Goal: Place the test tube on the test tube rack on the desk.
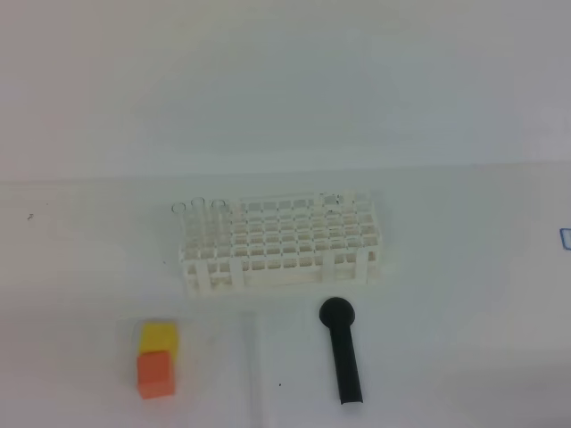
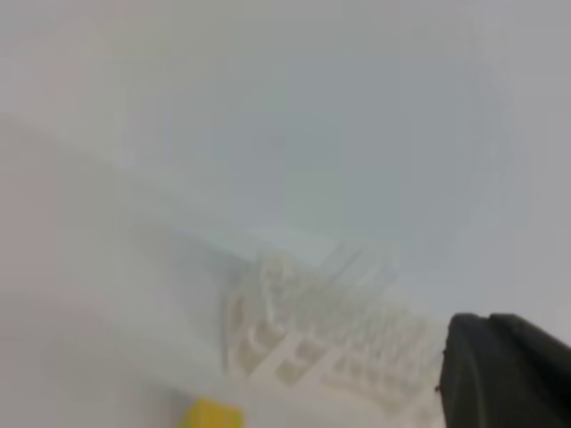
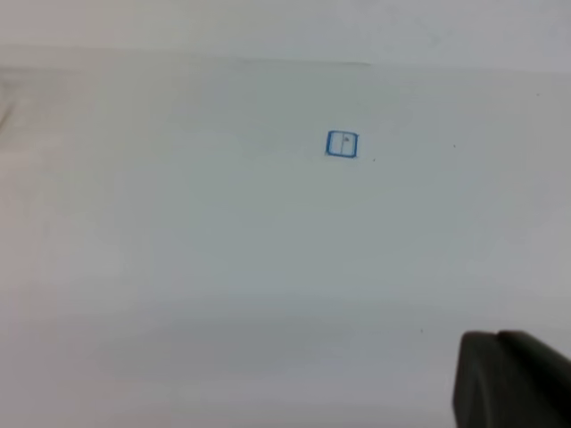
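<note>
The white test tube rack (image 1: pixel 281 242) stands mid-desk in the high view. Three clear tubes (image 1: pixel 203 214) stand upright in its left end. A faint, transparent test tube (image 1: pixel 253 361) seems to lie on the desk (image 1: pixel 446 357) in front of the rack, between the cubes and the black stick. Neither gripper shows in the high view. The blurred left wrist view holds the rack (image 2: pixel 312 330) ahead and a dark gripper finger (image 2: pixel 504 374) at bottom right. Only a dark finger (image 3: pixel 510 382), bare desk (image 3: pixel 223 250) and a small blue square mark show in the right wrist view. Both grippers are shut and hold nothing that I can see.
A yellow cube (image 1: pixel 158 337) and an orange cube (image 1: pixel 154 372) sit front left. A black round-headed stick (image 1: pixel 343 350) lies front right of the rack. A small blue square mark (image 3: pixel 342 144) is on the desk at the right, also at the edge (image 1: pixel 566 237).
</note>
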Tool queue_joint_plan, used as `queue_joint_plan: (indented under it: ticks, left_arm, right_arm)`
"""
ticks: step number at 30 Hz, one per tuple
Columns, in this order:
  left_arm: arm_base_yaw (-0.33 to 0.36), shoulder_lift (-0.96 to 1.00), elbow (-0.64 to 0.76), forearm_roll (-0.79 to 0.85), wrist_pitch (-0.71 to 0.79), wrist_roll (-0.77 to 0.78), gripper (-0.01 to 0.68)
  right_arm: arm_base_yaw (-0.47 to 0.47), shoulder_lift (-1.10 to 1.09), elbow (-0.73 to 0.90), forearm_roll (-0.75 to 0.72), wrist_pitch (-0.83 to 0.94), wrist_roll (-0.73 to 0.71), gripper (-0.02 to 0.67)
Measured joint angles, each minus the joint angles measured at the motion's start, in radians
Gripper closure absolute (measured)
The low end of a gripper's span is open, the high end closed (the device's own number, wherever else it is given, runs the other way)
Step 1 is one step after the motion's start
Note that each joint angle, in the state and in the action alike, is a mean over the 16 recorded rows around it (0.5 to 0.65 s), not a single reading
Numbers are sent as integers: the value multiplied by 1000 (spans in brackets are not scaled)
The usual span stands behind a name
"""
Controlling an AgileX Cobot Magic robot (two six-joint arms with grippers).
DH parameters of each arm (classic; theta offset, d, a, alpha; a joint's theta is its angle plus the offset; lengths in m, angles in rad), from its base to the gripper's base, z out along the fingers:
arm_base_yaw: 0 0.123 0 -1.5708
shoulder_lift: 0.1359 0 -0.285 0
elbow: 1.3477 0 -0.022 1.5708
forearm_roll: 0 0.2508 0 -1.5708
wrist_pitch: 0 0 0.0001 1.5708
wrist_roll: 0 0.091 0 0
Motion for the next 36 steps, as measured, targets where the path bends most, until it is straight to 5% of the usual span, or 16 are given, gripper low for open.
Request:
queue_joint_plan:
  ticks: [10, 18, 23, 32, 36]
  left_arm:
    - [0, 376, -412, 98, 446, 146, 674]
    - [-67, 633, -573, 104, 670, 118, 674]
    - [-226, 748, -588, 206, 710, -37, 674]
    - [-618, 954, -610, 489, 649, -464, 674]
    - [-726, 1070, -647, 559, 616, -615, 674]
  right_arm:
    - [0, 0, 0, 0, 0, 0, 650]
    - [0, 0, 0, 0, 0, 0, 650]
    - [0, 0, 0, 0, 0, 0, 650]
    - [0, 0, 0, 0, 0, 0, 650]
    - [0, 0, 0, 0, 0, 0, 650]
